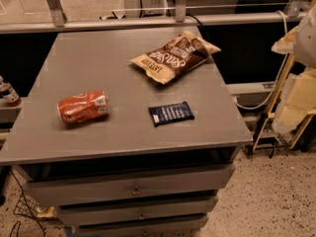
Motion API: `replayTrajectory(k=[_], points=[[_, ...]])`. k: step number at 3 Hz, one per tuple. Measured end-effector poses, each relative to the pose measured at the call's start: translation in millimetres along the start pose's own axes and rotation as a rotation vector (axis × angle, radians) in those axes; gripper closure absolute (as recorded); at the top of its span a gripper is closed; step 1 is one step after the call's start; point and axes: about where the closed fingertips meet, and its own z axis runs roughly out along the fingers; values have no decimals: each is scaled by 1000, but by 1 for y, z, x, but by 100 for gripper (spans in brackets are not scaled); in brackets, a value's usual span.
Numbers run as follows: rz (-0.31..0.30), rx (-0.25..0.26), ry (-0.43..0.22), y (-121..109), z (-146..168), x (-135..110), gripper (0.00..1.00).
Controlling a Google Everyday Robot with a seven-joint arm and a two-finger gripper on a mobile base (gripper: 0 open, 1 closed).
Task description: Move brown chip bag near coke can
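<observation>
I see the brown chip bag (175, 57) lying flat at the far right of the grey table (98, 53), well apart from the coke can (83, 106), which lies on its side near left. The gripper is at the right edge of my view, holding none of the things on the table, but I cannot tell whether it is open.

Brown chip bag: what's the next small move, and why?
Probably bring the gripper, at the right edge of the view, down over the brown chip bag at the far right of the table. It lies flat and ungrasped, well apart from the coke can, which lies on its side near the left front.
</observation>
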Motion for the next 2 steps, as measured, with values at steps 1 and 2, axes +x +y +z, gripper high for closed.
replayTrajectory(k=[1, 2], points=[[0, 0, 0, 0, 0, 0, 0], [-25, 27, -6, -6, 1, -6, 0]])
